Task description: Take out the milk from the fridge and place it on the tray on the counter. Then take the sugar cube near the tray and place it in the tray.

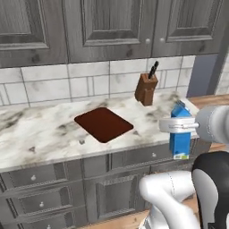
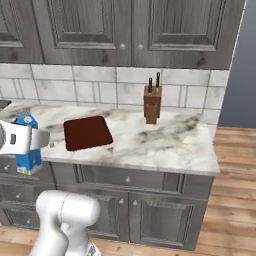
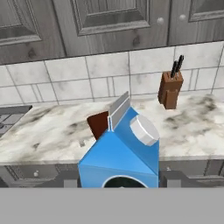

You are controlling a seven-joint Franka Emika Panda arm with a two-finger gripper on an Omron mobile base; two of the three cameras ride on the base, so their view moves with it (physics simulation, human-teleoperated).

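The blue milk carton hangs upright in front of the counter edge, near its middle, with my gripper shut on its sides. In the right base view the milk sits at the far left, held by my gripper. The hand view shows the milk close up from above, with its white cap. The dark red-brown tray lies flat on the counter, left of the carton and beyond it. A tiny sugar cube rests near the tray's front corner. The fridge is out of view.
A brown knife block stands at the back of the counter by the tiled wall. Grey wall cabinets hang above, and grey drawer fronts run below. A dark stovetop edge shows at the far left. A wooden floor lies to the right.
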